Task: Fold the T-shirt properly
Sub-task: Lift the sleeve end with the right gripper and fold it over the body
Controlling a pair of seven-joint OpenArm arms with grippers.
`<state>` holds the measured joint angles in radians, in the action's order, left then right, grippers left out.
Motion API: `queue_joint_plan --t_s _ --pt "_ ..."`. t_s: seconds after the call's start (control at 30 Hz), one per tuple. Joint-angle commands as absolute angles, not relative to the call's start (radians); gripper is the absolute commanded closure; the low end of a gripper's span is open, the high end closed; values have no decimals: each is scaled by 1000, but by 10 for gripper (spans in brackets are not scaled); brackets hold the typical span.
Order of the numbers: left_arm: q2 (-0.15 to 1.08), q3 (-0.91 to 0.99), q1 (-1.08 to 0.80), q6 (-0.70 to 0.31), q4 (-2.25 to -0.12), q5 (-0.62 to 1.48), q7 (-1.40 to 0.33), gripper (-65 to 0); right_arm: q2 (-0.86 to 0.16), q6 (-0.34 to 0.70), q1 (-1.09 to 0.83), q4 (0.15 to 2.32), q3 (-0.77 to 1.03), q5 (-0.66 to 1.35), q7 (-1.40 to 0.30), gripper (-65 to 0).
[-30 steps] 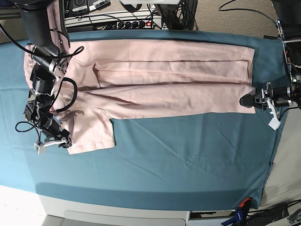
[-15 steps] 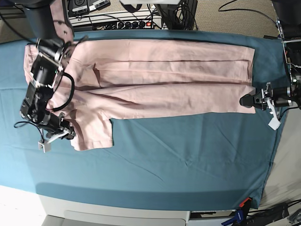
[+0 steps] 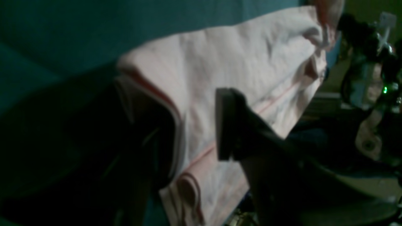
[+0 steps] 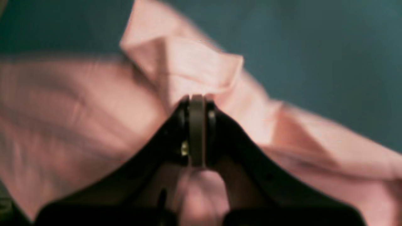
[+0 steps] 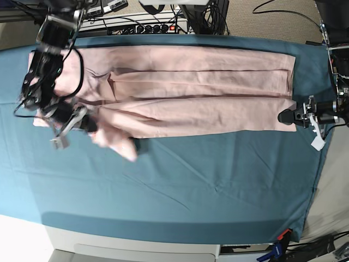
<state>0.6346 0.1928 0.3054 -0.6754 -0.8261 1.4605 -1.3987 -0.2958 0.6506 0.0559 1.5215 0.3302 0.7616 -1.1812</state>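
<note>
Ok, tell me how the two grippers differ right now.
The right gripper is shut on a fold of the T-shirt at its sleeve end, lifting the cloth; the left gripper hovers at the hem end, jaws part open. In the base view the right gripper looks motion-blurred, while the left gripper looks sharp. Both work the same pink shirt on the teal table cloth.

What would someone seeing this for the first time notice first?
A long pink T-shirt lies across the far half of the teal cloth. At the base view's left, the right tool is shut on a bunched sleeve, lifting it. At the other end, the left tool sits at the shirt's edge.
</note>
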Motion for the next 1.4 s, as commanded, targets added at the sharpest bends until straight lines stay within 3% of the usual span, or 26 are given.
queue_joint_plan --t_s 0.0,0.37,0.87,0.9,0.97,1.03,1.13,1.27,1.37 --pt "657 199 327 -678 -838 1484 -1396 -181 -310 659 33 1583 313 789 -1168 0" --pt "657 199 327 -678 -838 1484 -1396 -181 -310 658 -336 2012 245 736 -1136 0" --pt "657 199 327 -678 -838 1484 -1396 -181 -307 659 -460 2115 245 702 -1126 0" --pt "657 199 327 -678 -838 1484 -1396 -181 -307 659 -463 2115 245 700 -1125 -20" --pt "657 199 327 -678 -838 1484 -1396 -181 -307 659 -472 2115 245 699 -1120 -199" --pt "660 200 327 -678 -838 1484 -1396 -181 -307 657 -480 2115 245 706 -1117 -292" --pt "673 200 327 -678 -838 1484 -1396 -193 -307 657 -482 2134 245 773 -1118 -294" --pt "701 220 327 -679 -838 1484 -1396 -304 -279 690 -482 2251 246 762 -1093 -294" --pt "722 262 326 -678 -838 1484 -1396 -324 -229 691 -482 2318 246 702 -1044 -294"
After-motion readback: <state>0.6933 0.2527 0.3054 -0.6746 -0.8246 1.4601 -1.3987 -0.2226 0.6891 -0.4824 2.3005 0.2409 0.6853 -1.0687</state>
